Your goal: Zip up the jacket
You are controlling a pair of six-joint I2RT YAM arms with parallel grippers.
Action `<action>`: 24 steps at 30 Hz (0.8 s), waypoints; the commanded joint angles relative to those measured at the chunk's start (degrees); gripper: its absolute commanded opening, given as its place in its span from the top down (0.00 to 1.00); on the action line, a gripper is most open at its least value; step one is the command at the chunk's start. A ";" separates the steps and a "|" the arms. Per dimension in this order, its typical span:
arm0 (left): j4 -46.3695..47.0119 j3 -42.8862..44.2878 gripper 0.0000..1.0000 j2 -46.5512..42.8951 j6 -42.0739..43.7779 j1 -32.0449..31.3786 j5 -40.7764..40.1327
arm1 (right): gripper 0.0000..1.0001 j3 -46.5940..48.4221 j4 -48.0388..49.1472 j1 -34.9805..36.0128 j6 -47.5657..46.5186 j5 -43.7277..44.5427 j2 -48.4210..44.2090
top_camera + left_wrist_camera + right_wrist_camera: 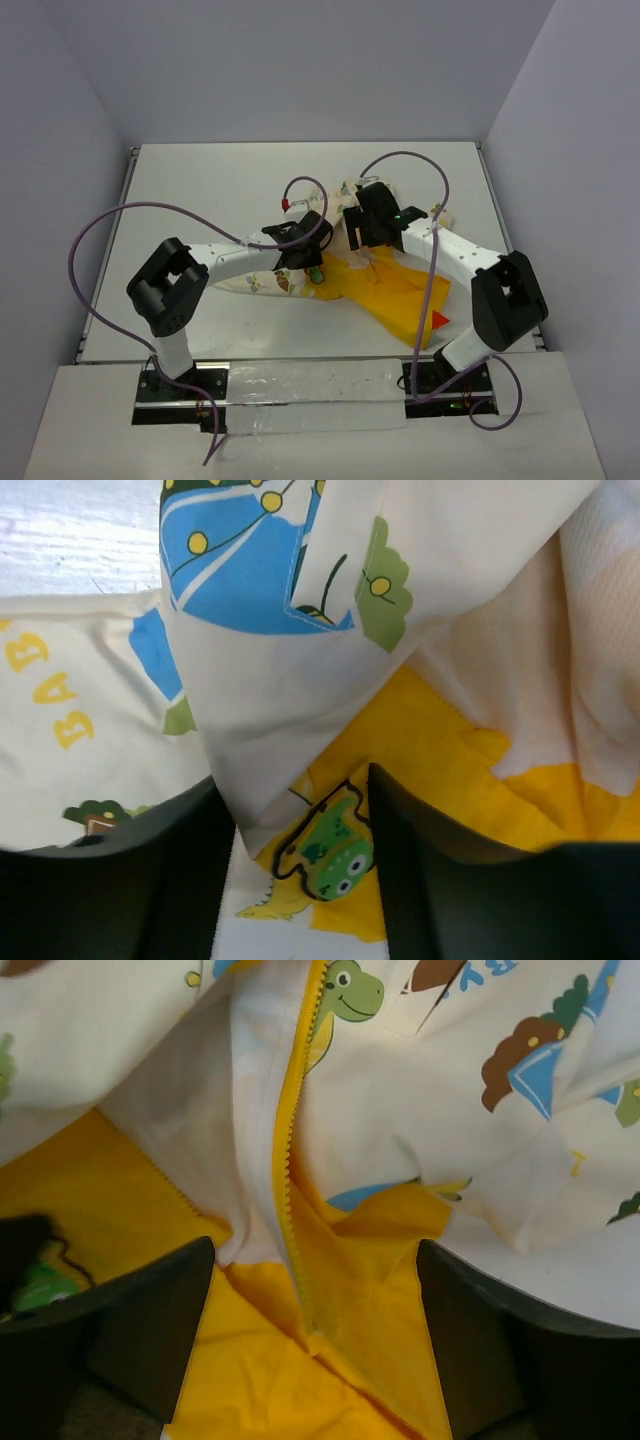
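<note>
The jacket [395, 295] lies crumpled mid-table, yellow cloth toward the front right, cream cartoon-print cloth to the left and behind. A red tip [438, 320] shows at its near right edge. My left gripper [305, 258] hovers over the green dinosaur patch [335, 845]; in the left wrist view it [300, 880] is open, its fingers on either side of the patch, and a cream flap [270, 730] hangs down beside its left finger. My right gripper [362, 235] is open, and in the right wrist view it [315, 1340] straddles the yellow zipper teeth [290, 1160], which end low between its fingers.
The white table [200, 190] is enclosed by pale walls at the back and on both sides. Purple cables [100, 225] loop above both arms. The two wrists are close together over the jacket.
</note>
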 commanded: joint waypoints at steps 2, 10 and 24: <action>-3.34 3.37 1.00 0.42 -2.48 1.73 -5.69 | 0.70 -0.81 4.70 -0.10 3.42 4.12 2.42; -4.73 1.78 1.00 -16.72 6.62 8.13 -8.00 | 1.00 0.62 4.49 -3.51 6.20 7.71 -15.21; -12.25 -2.64 0.98 -26.47 10.61 10.80 -0.70 | 1.00 -10.33 2.24 -2.12 12.24 5.01 -38.69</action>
